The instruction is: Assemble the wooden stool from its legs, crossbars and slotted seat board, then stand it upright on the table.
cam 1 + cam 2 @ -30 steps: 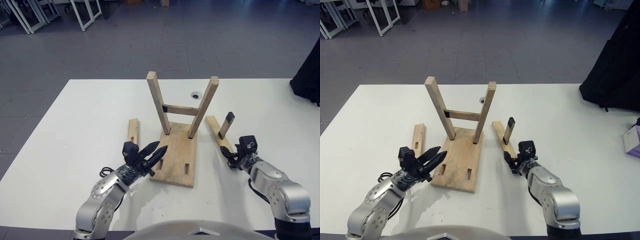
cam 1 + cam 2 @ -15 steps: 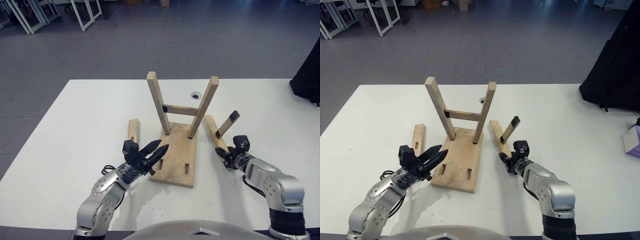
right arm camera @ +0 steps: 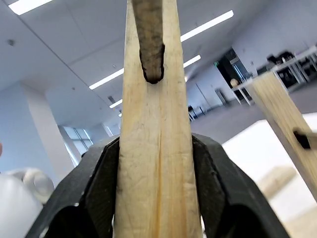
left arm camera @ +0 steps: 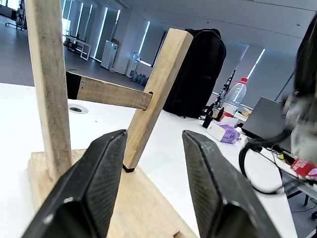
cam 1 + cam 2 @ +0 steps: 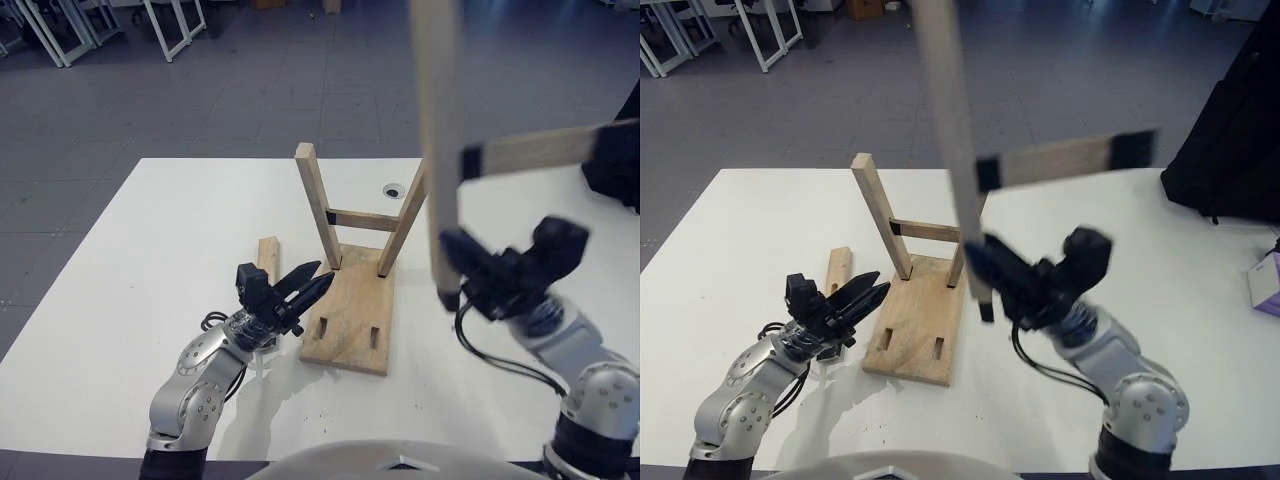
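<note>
The slotted seat board (image 5: 350, 318) lies flat on the white table (image 5: 150, 230). Two legs (image 5: 317, 205) (image 5: 403, 228) stand in its far slots, joined by a crossbar (image 5: 360, 219). A loose leg (image 5: 267, 257) lies left of the board. My right gripper (image 5: 455, 278) is shut on another leg (image 5: 437, 130), held upright high above the table right of the board, with a crossbar (image 5: 530, 150) sticking out sideways from it. Its fingers (image 3: 101, 188) clamp that leg (image 3: 153, 148). My left gripper (image 5: 303, 288) is open, low at the board's near left edge, its fingers (image 4: 99, 188) pointing at the standing legs.
A cable hole (image 5: 392, 188) sits in the table behind the stool frame. A black bag (image 5: 1230, 130) stands off the table's far right, and a small purple box (image 5: 1265, 282) rests at the right edge. Bare table lies to the left.
My right gripper has lifted the leg with its crossbar off the table, swinging it from lying flat to upright and high. The left gripper rose slightly.
</note>
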You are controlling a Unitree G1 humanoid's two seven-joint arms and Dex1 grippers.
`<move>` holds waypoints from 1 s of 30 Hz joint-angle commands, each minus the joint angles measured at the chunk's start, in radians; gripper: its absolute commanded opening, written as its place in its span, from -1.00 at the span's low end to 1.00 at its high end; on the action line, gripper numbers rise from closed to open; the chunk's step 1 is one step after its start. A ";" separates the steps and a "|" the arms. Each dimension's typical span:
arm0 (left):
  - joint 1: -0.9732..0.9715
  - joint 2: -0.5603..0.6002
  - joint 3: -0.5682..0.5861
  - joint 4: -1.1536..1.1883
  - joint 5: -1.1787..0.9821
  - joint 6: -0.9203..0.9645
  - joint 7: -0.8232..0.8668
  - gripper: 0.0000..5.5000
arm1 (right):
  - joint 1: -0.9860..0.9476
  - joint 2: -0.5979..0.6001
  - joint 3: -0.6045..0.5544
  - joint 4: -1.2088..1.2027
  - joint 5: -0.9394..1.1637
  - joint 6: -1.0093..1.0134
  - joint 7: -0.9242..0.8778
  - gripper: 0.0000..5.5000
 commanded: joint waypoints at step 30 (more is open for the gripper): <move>-0.018 0.158 0.049 -0.091 -0.534 0.405 -0.031 0.48 | 0.011 -0.144 0.355 0.186 -0.416 -0.264 0.330 -0.27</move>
